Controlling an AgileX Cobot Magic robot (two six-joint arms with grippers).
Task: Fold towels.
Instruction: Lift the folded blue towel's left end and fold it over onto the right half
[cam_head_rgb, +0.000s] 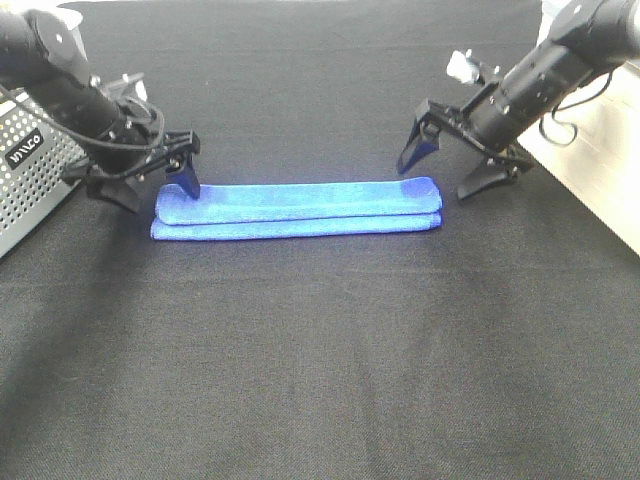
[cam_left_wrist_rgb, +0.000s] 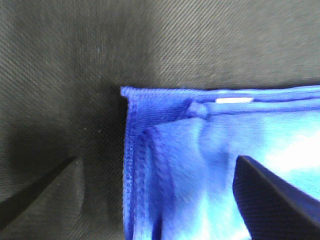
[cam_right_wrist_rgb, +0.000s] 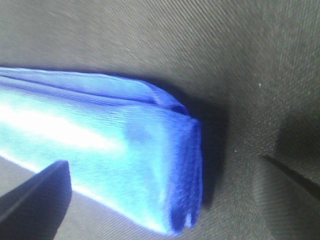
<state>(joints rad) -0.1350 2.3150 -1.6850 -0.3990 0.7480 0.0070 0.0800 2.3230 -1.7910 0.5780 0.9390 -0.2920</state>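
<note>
At the left edge of the exterior high frame stands a grey perforated box (cam_head_rgb: 25, 180), partly on the black cloth-covered worktop (cam_head_rgb: 320, 350). Just right of it the left claw (cam_head_rgb: 157, 190) is released, its jaws spread wide, one finger outside the left end of the towel (cam_head_rgb: 300, 208) and the other above that end. It grasps nothing. In the left wrist view the towel's hemmed corner lies between the two dark fingers (cam_left_wrist_rgb: 40, 190), and a small white tag (cam_left_wrist_rgb: 234, 100) shows along the stitched edge.

The towel itself lies in the middle of the frame, slightly above centre, folded into a long narrow strip running left to right, flat on the worktop, its layers stacked and the front edge stepped.

At its right end the right claw (cam_head_rgb: 440, 178) is likewise released, jaws wide apart and tilted down, straddling that end and holding nothing. The right wrist view shows the folded, rounded end of the strip between the fingers (cam_right_wrist_rgb: 35, 200). A pale surface (cam_head_rgb: 600, 170) borders the worktop at the far right.
</note>
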